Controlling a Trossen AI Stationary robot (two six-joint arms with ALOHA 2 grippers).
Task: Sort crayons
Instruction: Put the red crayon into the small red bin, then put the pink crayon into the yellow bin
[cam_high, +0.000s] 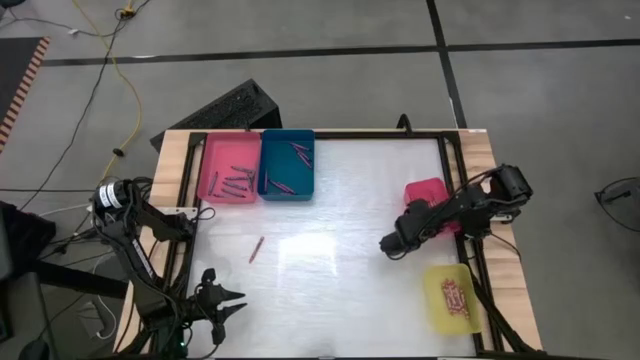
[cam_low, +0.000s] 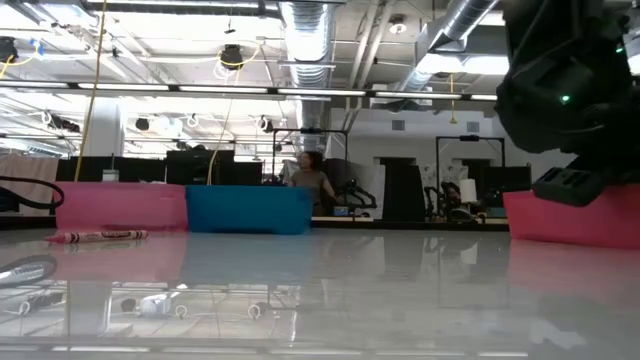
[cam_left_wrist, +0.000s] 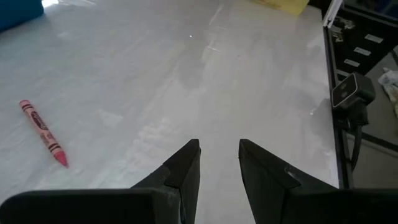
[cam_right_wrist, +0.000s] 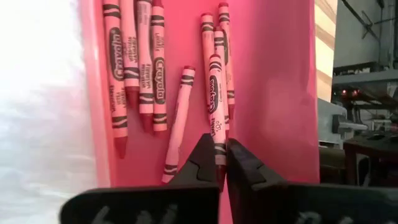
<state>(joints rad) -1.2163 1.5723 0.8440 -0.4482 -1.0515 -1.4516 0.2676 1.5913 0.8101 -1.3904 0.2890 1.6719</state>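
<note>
One red crayon (cam_high: 256, 249) lies flat on the white table, left of centre; it also shows in the low view (cam_low: 98, 236) and the left wrist view (cam_left_wrist: 42, 132). My left gripper (cam_left_wrist: 219, 155) is open and empty, low at the near left (cam_high: 225, 300), and points across the table. My right gripper (cam_right_wrist: 225, 155) is shut over the red tray (cam_high: 425, 190), just above several red crayons (cam_right_wrist: 146, 68) lying on the tray floor. In the high view my right arm (cam_high: 440, 212) hides its fingers. My right gripper points down into the red tray. One crayon's lower end (cam_right_wrist: 216, 134) is between the fingertips. That crayon is held over the others.
A pink tray (cam_high: 228, 170) and a blue tray (cam_high: 288, 165), both holding crayons, stand side by side at the far left. A yellow tray (cam_high: 450, 298) with crayons sits at the near right. A black frame rail (cam_left_wrist: 339, 93) runs along the table's side edge.
</note>
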